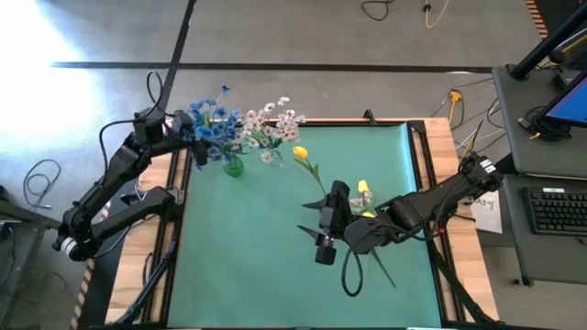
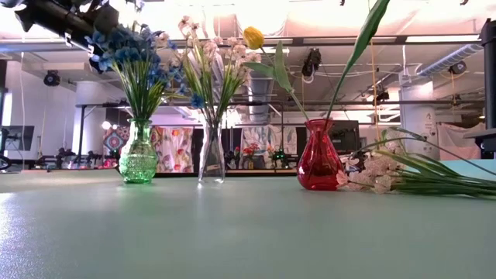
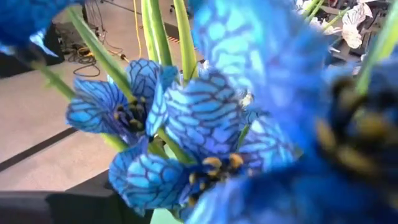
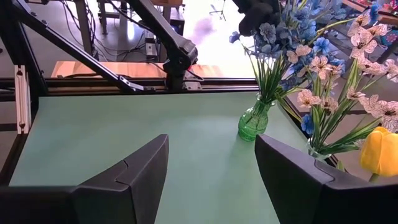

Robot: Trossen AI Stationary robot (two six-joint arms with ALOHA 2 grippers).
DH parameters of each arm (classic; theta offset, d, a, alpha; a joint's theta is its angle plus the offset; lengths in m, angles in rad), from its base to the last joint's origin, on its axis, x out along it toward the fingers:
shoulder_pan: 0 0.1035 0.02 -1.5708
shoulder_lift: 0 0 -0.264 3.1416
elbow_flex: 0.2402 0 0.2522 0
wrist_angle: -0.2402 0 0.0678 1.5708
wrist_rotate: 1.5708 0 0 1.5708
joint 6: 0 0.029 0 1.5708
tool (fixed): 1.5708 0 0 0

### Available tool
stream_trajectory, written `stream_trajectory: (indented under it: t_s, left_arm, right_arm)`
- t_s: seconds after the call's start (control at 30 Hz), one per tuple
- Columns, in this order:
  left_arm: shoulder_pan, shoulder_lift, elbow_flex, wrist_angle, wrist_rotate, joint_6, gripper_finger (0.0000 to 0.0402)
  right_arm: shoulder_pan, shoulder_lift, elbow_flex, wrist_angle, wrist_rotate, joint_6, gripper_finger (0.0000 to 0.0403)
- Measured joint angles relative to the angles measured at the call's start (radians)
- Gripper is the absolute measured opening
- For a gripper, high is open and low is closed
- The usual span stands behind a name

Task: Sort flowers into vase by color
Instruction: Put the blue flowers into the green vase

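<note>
The right gripper's fingers stand spread with nothing between them, hanging over the middle of the tabletop and looking toward the green vase. The left gripper is up among the blue flowers above that green vase; its wrist view is filled with blue petals, and I cannot tell how its fingers stand.

Taking the green vase as the landmark: the blue bunch stands upright in it. Just beside it is a clear vase holding the pale pink-white sprays. Farther along the same row is a red vase with one yellow bud leaning out on a long stalk.

What is left to sort lies on the far side of the red vase from the green one. A pale pink spray lies flat there, blossoms toward the red vase and stalks running away from it. From above, more yellow buds show right by the right arm. The right arm is plainly the nearer one, and I would judge these stems its job, taken across the stalk.
</note>
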Motion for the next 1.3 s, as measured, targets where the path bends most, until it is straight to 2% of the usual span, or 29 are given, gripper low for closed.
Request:
stream_trajectory:
  t_s: [0.2, 0.4, 0.97, 1.13, 1.3]
  left_arm:
    - [0.000, -0.004, 0.002, -0.006, 0.001, -0.026, 0.0316]
    - [0.000, 0.003, 0.060, -0.048, 0.000, -0.055, 0.0338]
    - [0.000, 0.069, 0.250, -0.243, -0.012, -0.044, 0.0341]
    - [-0.001, 0.109, 0.284, -0.405, -0.102, 0.027, 0.0341]
    - [-0.001, 0.133, 0.287, -0.385, -0.084, 0.020, 0.0341]
  right_arm:
    - [0.000, 0.000, 0.000, 0.000, 0.000, 0.000, 0.0233]
    - [-0.002, 0.000, 0.000, 0.000, 0.000, -0.002, 0.0233]
    - [-0.002, -0.001, 0.000, -0.001, 0.000, -0.002, 0.0233]
    - [-0.002, -0.002, 0.000, -0.001, 0.000, -0.002, 0.0233]
    - [-0.002, -0.002, 0.000, -0.001, 0.000, -0.011, 0.0233]
